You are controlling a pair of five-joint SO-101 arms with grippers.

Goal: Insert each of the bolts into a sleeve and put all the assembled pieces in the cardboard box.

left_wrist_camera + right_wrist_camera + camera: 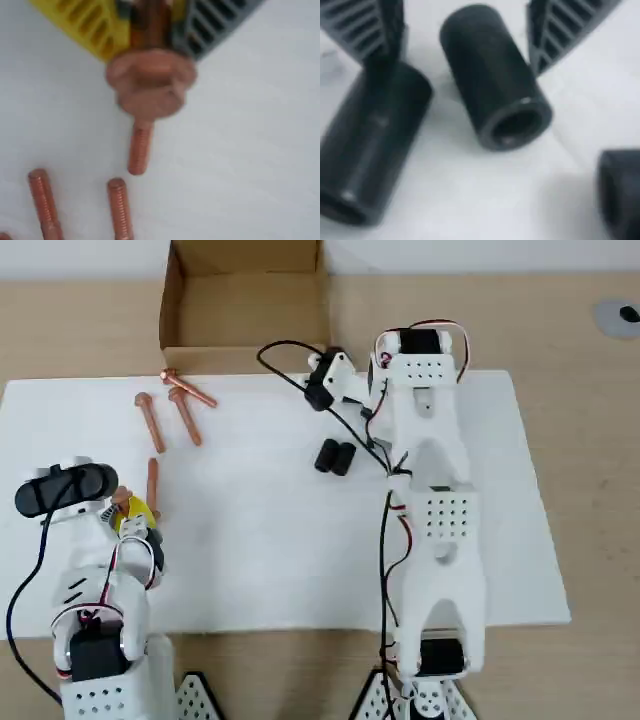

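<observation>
1. Nearest, at the near left of the white sheet (270, 560): left gripper (150, 47), clamped tight on a bolt (150, 82). Shank pinched between the yellow finger (80, 20) and the grey finger (220, 20); flanged head just past the fingertips.
2. Just beside that gripper, toward the sheet's middle: second bolt (152, 480), flat on the sheet, threaded end pointing away from the arm bases.
3. Near the sheet's middle: sleeve (492, 80) and second sleeve (370, 145), both black, on their sides. Side by side and touching in the high view.
4. Just beyond them: right gripper (462, 57), fingers (360, 25) spread wide, holding nothing. Another sleeve framed between the fingers in the wrist view, yet another partly behind one of them. In the high view, near the pair but apart from it.
5. In the same wrist view: another dark piece (620, 195), cut off by the frame, too little to name.
6. Farther off, at the sheet's far left: third bolt (150, 423) and fourth bolt (187, 418), near each other, heads toward the far edge. Behind them, fifth bolt (190, 389), slanted, its head nearest the box.
7. Farthest: cardboard box (172, 310), top open, on the wooden table (590, 440), just past the sheet's far edge.
</observation>
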